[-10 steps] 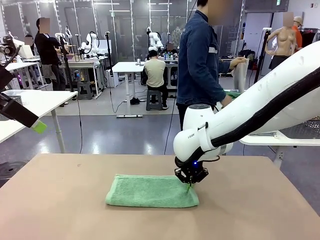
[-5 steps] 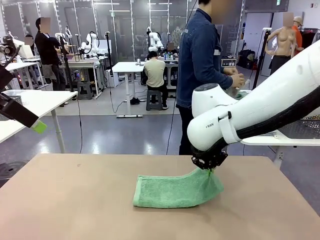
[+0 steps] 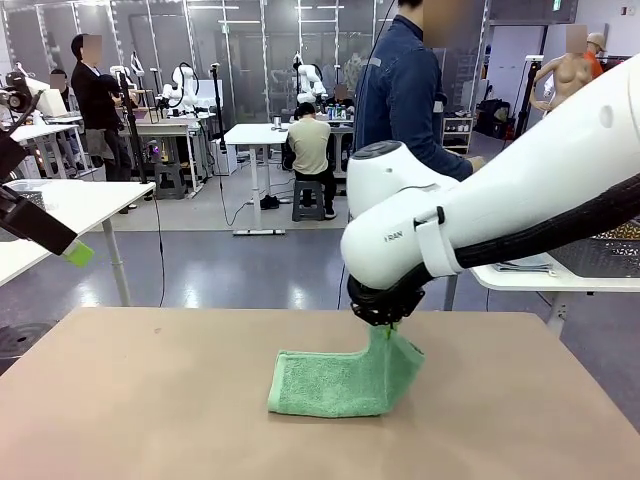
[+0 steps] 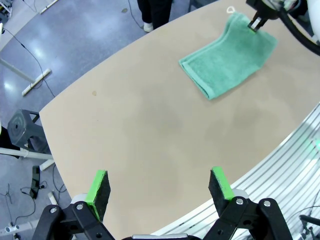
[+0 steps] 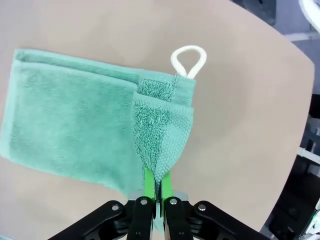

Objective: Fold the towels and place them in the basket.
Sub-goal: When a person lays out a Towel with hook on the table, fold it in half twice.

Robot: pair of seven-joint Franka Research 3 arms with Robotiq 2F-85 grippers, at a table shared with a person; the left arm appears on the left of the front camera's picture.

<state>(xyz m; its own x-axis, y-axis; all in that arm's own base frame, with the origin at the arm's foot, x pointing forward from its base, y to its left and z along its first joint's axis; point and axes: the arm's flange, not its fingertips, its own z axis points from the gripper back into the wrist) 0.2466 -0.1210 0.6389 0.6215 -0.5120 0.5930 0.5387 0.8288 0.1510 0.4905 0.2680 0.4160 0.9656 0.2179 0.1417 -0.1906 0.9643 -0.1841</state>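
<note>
The right gripper (image 3: 386, 320), jaws pinching the towel's (image 3: 330, 385) right end, now lifts that end higher and leftward, after dragging the towel toward the frame's right.

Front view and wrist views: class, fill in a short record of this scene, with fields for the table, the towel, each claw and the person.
Table: beige tabletop
Towel: mint-green terry-cloth rectangular towel, folded, one end lifted off the tabletop
Loop: small white loop at a towel corner
Right arm: right claw shut on the towel's raised edge
Left arm: left claw open, empty, raised above the tabletop
Person: dark blue jacket, standing at the far side
</note>
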